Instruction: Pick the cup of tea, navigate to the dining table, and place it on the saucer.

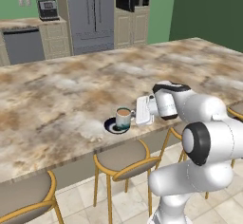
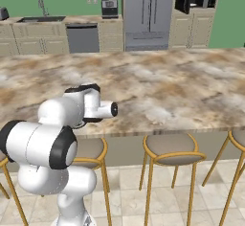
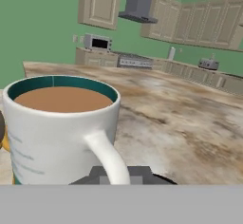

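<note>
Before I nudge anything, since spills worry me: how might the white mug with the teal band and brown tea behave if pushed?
The white mug with the teal band looks rigid, so it would likely shift rather than flex. Its tea sits near the rim, so a jolt could slosh it. Held above the small dark saucer, it might tip if pushed high.

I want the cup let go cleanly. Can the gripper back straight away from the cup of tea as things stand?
No. The gripper is shut at the handle of the cup of tea, which is held above the saucer; bare dining table lies around.
</note>
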### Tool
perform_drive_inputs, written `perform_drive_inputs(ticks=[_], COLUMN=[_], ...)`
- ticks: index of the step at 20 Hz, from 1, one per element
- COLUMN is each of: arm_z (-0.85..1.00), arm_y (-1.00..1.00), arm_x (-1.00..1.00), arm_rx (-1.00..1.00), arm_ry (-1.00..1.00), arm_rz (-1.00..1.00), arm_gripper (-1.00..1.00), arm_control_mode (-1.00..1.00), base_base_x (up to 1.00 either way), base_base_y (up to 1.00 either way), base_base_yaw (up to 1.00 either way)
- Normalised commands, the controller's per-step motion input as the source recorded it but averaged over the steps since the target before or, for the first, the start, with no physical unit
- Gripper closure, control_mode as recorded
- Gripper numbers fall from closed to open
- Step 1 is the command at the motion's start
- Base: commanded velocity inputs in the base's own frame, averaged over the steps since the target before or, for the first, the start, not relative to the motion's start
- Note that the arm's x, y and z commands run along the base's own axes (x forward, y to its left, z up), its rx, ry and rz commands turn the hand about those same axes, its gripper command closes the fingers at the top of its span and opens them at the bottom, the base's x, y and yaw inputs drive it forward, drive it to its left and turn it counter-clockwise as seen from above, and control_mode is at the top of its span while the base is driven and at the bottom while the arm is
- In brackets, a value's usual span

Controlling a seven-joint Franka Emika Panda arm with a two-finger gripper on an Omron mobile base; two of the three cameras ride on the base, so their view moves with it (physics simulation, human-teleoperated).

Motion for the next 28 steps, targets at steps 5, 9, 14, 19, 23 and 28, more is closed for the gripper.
perform_drive_inputs(ticks=[5, 9, 14, 19, 23, 28], arm_z=[0.00, 0.00, 0.00, -0.17, -0.37, -0.21], arm_y=[-0.05, -0.19, -0.04, 0.00, 0.00, 0.00], arm_x=[0.00, 0.00, 0.00, 0.00, 0.00, 0.00], arm_rx=[0.00, 0.00, 0.00, 0.00, -0.01, -0.03], arm_ry=[0.00, 0.00, 0.01, 0.01, 0.00, 0.00], arm_rz=[0.00, 0.00, 0.00, 0.00, 0.00, 0.00], arm_gripper=[1.00, 1.00, 1.00, 1.00, 1.00, 1.00], arm_control_mode=[-1.00, -1.00, -1.00, -1.00, -1.00, -1.00], base_base_x=[0.00, 0.00, 0.00, 0.00, 0.00, 0.00], base_base_y=[0.00, 0.00, 0.00, 0.00, 0.00, 0.00], base_base_yaw=[0.00, 0.00, 0.00, 0.00, 0.00, 0.00])
